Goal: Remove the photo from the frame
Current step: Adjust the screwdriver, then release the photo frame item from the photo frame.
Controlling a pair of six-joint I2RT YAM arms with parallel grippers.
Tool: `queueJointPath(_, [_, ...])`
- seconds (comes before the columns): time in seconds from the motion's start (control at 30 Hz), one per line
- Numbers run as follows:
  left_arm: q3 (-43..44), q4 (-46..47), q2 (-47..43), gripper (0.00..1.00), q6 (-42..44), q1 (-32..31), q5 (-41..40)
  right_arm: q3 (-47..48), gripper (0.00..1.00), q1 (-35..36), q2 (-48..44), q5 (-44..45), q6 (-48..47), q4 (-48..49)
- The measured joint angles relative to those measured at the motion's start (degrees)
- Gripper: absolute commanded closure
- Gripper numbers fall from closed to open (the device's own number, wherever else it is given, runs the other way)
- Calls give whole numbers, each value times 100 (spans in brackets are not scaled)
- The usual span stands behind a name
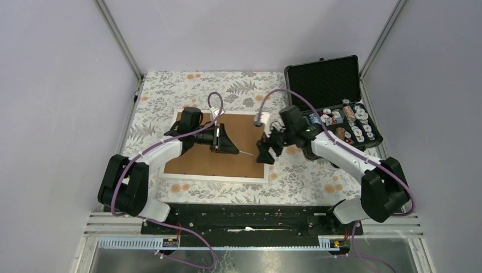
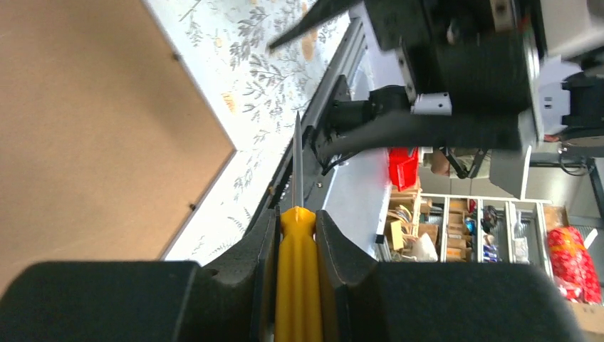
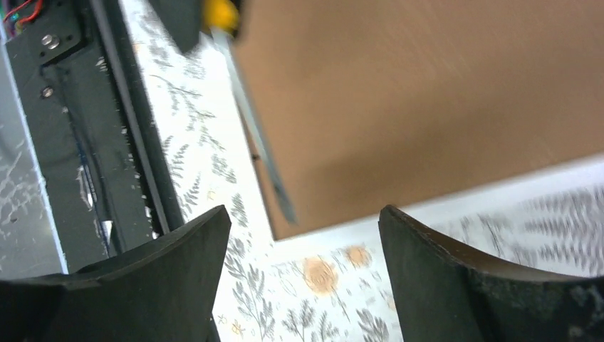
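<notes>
Judged at backing-release stage, with frame [image 1: 210, 162] back-up on desk [image 1: 295, 182], left gripper [image 2: 296, 217] clenched on yellow screwdriver [image 2: 298, 278], right gripper [image 3: 303, 214] released over frame corner, needing next the blade tip worked under the back's edge.

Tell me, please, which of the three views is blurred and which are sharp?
Right wrist view: blurred, with the brown back of the frame and the floral cloth smeared; left wrist view: sharp on the yellow-handled screwdriver; top external view: sharp, evenly lit, only faint shadows.
</notes>
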Motion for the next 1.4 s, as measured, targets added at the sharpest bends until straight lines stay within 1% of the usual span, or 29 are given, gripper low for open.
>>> queueJointPath(0.03, [-48, -26, -31, 100, 33, 17, -50, -44, 16, -76, -13, -17, 17, 0])
queueJointPath(0.1, [-103, -79, -22, 100, 120, 22, -173, -339, 16, -584, -111, -83, 35, 83])
queueJointPath(0.2, [-87, -109, 138, 100, 188, 17, -232, -638, 23, -1078, -155, -66, -46, 107])
queueJointPath(0.27, [-22, -118, 398, 100, 238, 13, -267, -769, 25, -1226, -131, -11, -190, 107])
queueJointPath(0.37, [39, -70, 780, 100, 289, -11, -356, -837, 28, -1272, 11, 101, -391, 160])
queueJointPath(0.57, [83, 214, 990, 100, 439, -33, -533, -844, 36, -1279, 540, 125, -568, 308])
queueJointPath(0.73, [260, 476, 1349, 100, 452, -46, -601, -839, 45, -1279, 957, 125, -588, 380])
queueJointPath(0.93, [317, 566, 1716, 100, 446, -61, -625, -595, 48, -1279, 1222, 122, -579, 354])
queueJointPath(1.23, [435, 632, 1947, 100, 400, -79, -605, -260, 55, -1241, 1545, 164, -575, 293])
queueJointPath(1.4, [505, 667, 2033, 100, 358, -105, -586, -101, 56, -1137, 1740, 238, -579, 177])
